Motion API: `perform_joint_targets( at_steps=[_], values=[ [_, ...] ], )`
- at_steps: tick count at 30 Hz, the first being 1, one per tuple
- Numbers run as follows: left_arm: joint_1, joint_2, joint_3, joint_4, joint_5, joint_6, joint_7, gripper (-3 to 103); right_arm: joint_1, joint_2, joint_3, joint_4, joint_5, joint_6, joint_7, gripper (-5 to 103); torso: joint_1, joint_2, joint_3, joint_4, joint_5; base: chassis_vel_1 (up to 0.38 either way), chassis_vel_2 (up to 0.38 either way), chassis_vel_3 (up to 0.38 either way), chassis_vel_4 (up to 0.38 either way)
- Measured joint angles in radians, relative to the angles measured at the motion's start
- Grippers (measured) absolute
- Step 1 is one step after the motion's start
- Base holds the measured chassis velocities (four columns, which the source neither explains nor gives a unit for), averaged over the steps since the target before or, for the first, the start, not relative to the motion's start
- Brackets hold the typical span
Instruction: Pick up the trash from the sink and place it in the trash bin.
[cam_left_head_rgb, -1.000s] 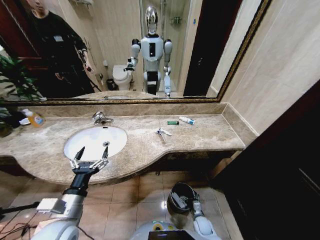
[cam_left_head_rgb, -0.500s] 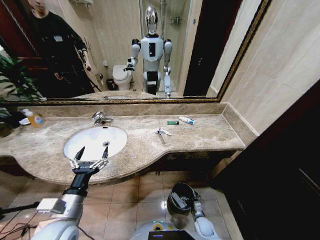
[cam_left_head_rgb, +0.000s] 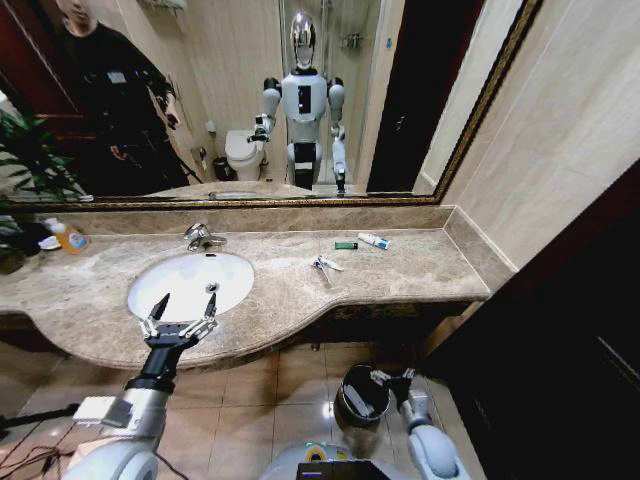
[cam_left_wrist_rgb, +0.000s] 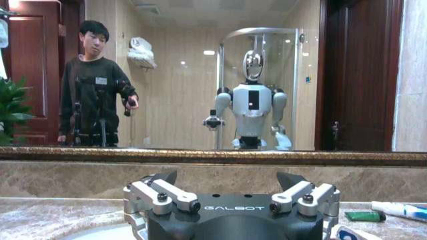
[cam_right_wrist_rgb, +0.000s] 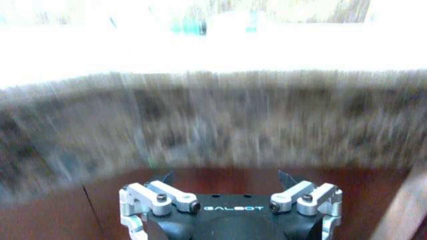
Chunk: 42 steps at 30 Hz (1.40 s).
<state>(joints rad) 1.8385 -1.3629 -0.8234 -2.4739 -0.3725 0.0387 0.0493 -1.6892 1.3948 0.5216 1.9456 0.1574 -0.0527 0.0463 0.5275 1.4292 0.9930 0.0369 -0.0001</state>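
Trash bin (cam_left_head_rgb: 360, 393) at bottom middle: right gripper (cam_left_head_rgb: 393, 380), fingers spread, has just moved up off it; left gripper (cam_left_head_rgb: 178, 318) waits spread

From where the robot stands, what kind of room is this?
Most likely a bathroom: a white oval basin with a chrome faucet sits in a beige-brown marble countertop, below a wide gold-framed wall mirror.

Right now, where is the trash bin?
In the head view, the trash bin stands on the tiled floor below the countertop, beside the right gripper.
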Motion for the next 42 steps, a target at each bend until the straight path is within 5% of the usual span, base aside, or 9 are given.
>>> perform_joint_targets(
  at_steps=[8,15,29,42],
  values=[
    [0.000,0.000,0.000,0.000,0.000,0.000,0.000,100,-0.055,-0.034,-0.035,0.265,0.025,-0.063,0.081,100,0.000,0.000,0.000,-0.0001,0.0000,0.000,0.000,0.000,0.000],
    [0.000,0.000,0.000,0.000,0.000,0.000,0.000,100,0.037,-0.119,-0.046,0.281,0.085,-0.067,0.108,100,0.000,0.000,0.000,-0.0001,0.0001,0.000,0.000,0.000,0.000],
    [0.000,0.000,0.000,0.000,0.000,0.000,0.000,100,0.390,-0.240,-0.201,0.092,0.236,-0.113,0.107,100,0.000,0.000,0.000,0.0000,0.0002,0.000,0.000,0.000,0.000],
    [0.000,0.000,0.000,0.000,0.000,0.000,0.000,100,0.652,-0.180,-0.404,-0.096,0.260,-0.150,0.147,100,0.000,0.000,0.000,0.0001,0.0000,0.000,0.000,0.000,0.000]
  ],
)
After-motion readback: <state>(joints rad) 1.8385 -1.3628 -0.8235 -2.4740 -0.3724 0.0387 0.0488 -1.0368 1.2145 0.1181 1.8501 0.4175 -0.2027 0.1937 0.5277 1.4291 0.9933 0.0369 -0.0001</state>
